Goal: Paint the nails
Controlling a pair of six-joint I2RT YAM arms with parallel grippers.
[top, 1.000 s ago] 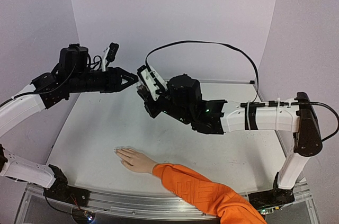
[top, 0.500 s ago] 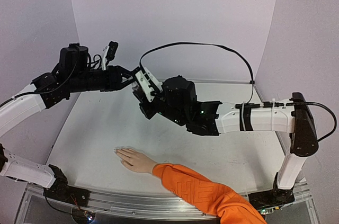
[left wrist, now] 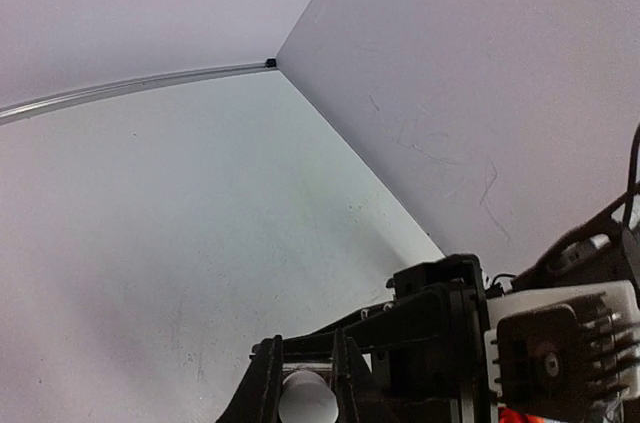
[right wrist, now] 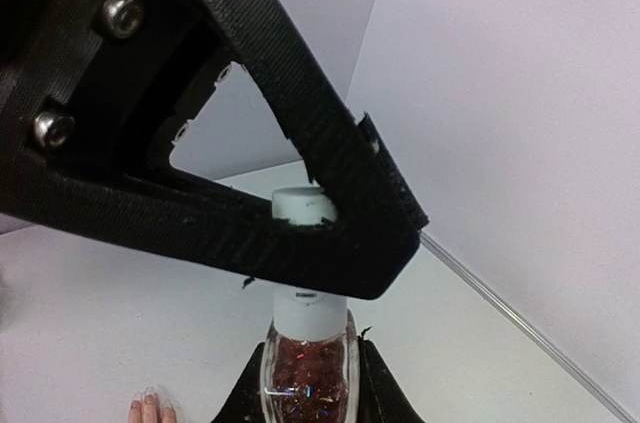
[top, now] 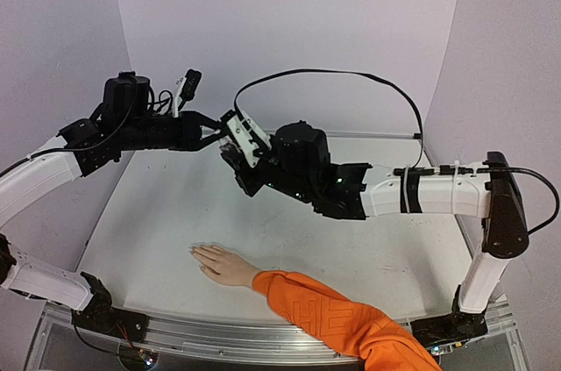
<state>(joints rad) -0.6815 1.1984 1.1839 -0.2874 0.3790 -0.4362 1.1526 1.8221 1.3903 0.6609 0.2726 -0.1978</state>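
Note:
A nail polish bottle (right wrist: 305,371) with red glitter polish and a white cap (right wrist: 303,205) is held in mid-air above the table. My right gripper (right wrist: 309,353) is shut on the glass body. My left gripper (left wrist: 305,375) is shut on the cap (left wrist: 307,403); its black fingers (right wrist: 340,243) cross the right wrist view. In the top view both grippers, left (top: 213,134) and right (top: 230,150), meet tip to tip at the back. The pale hand (top: 221,264) with an orange sleeve (top: 333,318) lies flat near the front edge; its nails (top: 195,251) are barely discernible. Fingertips also show in the right wrist view (right wrist: 150,409).
The white table (top: 175,204) is enclosed by pale lilac walls (top: 289,29) at the back and sides. A black cable (top: 351,77) loops above the right arm. The sleeved arm enters from the front right corner.
The right gripper carried the bottle slightly left. The two grippers already met a second ago and still meet, with the left fingers on the cap.

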